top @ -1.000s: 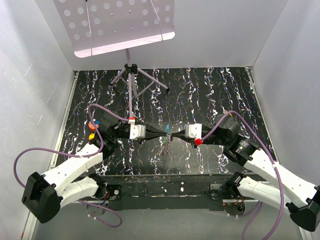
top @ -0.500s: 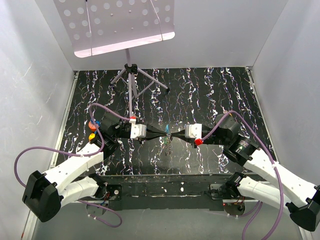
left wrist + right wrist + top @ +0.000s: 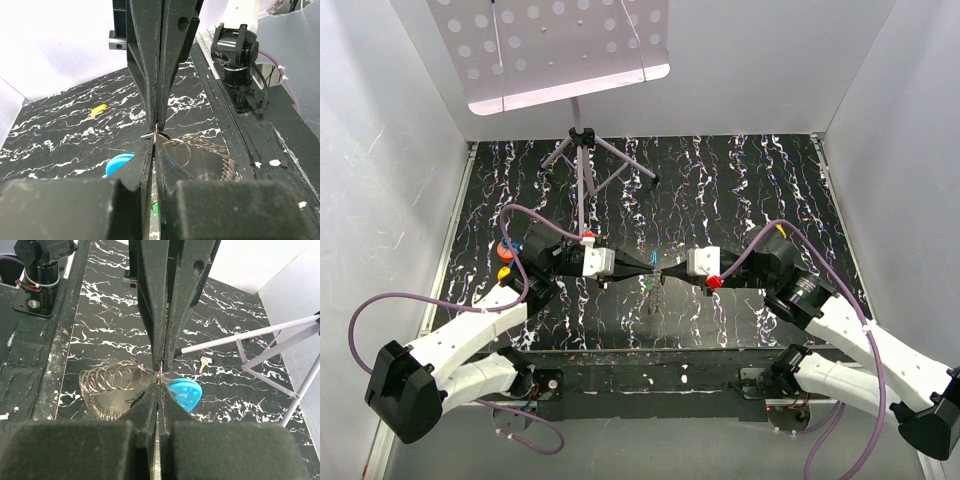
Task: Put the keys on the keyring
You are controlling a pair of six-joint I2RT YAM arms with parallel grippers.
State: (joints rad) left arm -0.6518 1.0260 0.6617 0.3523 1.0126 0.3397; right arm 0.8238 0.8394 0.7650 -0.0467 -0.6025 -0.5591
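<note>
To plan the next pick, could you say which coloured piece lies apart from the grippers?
The yellow-headed key, alone on the mat; the blue tag sits beside the left gripper.

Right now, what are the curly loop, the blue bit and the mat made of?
On the keyring, the curly loop looks like thin bare metal wire: silvery-brown, shiny, wound in open coils. The blue piece looks like smooth plastic, going by its even bright colour and soft sheen. The mat is a black sheet with white marble veins; vinyl or rubber, I can't tell.
</note>
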